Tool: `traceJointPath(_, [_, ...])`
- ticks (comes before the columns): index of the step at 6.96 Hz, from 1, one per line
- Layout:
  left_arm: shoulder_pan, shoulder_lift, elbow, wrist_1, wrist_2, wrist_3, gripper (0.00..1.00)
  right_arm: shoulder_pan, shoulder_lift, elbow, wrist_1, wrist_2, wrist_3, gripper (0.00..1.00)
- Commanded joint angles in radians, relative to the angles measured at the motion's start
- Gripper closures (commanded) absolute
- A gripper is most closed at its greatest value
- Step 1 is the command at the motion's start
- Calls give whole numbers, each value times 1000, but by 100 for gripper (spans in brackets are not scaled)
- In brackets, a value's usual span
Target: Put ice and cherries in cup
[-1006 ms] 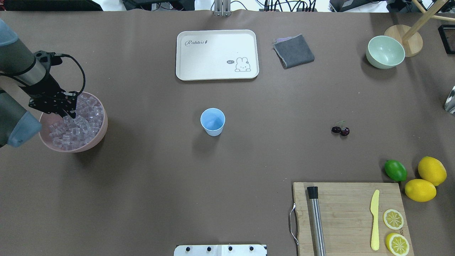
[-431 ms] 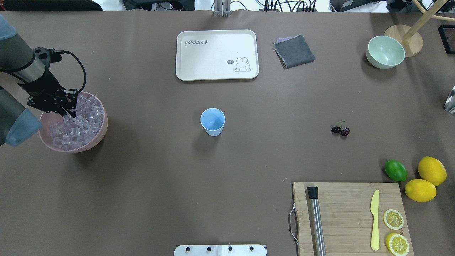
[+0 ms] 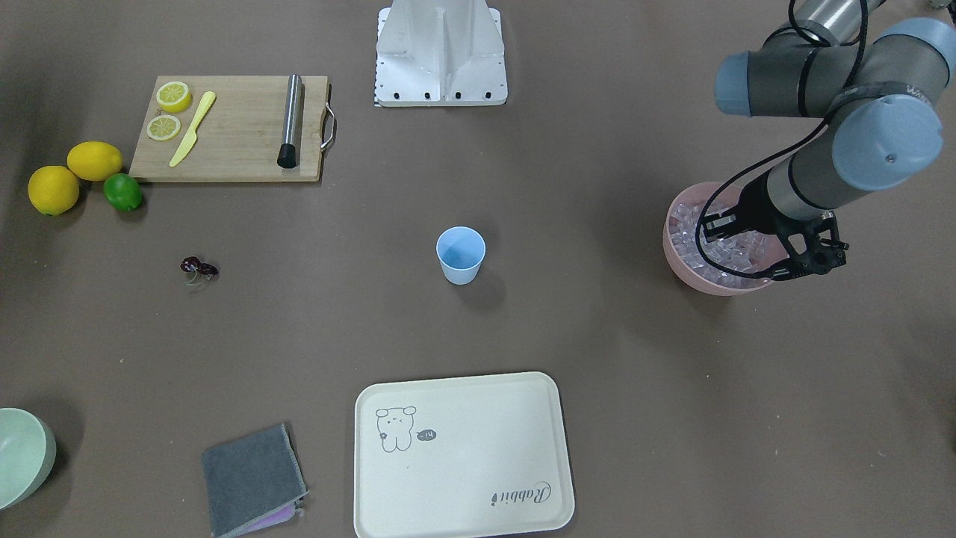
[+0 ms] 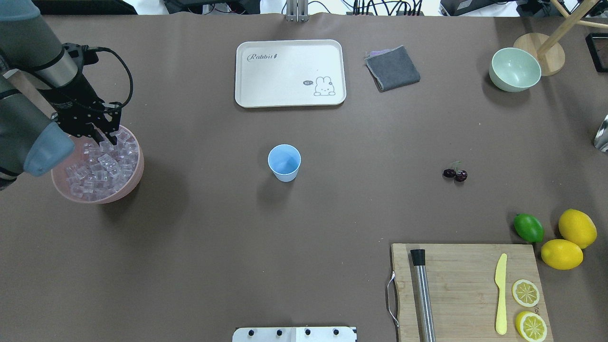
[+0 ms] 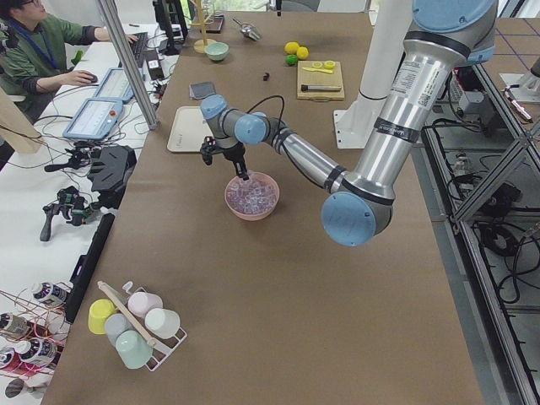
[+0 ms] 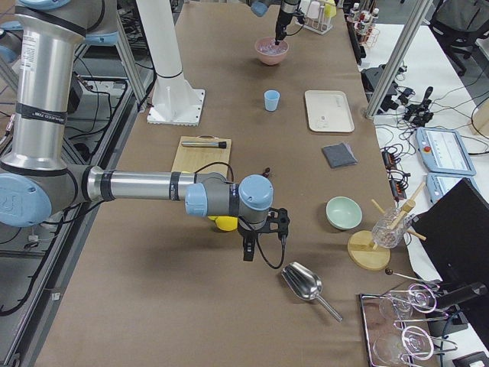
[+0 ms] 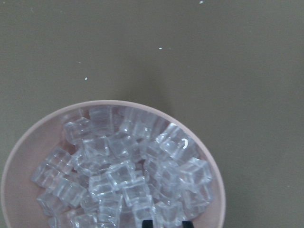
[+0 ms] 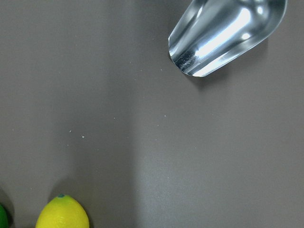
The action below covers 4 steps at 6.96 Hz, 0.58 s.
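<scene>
Brown desk [image 3: 597, 321] from the front: the blue cup [image 3: 461, 255] stands mid-desk, the cherries [image 3: 198, 267] lie well apart from it, and ice [image 3: 728, 250] fills a pink bowl [image 3: 670, 239]. From above, my left tool [image 4: 107, 140] hangs over that bowl's far rim, tips narrowly parted; whether they pinch a cube I cannot tell. From the right end, my right tool [image 6: 247, 252] hovers near a scoop [image 6: 306, 284], opening unreadable.

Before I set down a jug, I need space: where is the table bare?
Bare: between cup and cherries; the wide stretch from pink bowl to board, nearer the robot than the cup. Crowded: board, lime, lemons; left hand over that bowl.
</scene>
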<state>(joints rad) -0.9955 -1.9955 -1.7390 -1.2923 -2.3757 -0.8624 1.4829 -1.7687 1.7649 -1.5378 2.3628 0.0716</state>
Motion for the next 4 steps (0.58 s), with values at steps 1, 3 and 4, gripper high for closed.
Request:
traceJointPath(1, [17, -102, 6, 30, -39, -135, 100, 0, 0, 1, -1, 0, 1, 0])
traceJointPath(3, [125, -186, 66, -104, -37, -380, 100, 0, 0, 1, -1, 1, 1, 0])
traceJointPath(4, [168, -210, 169, -313, -33, -544, 100, 0, 2, 1, 1, 1, 1, 0])
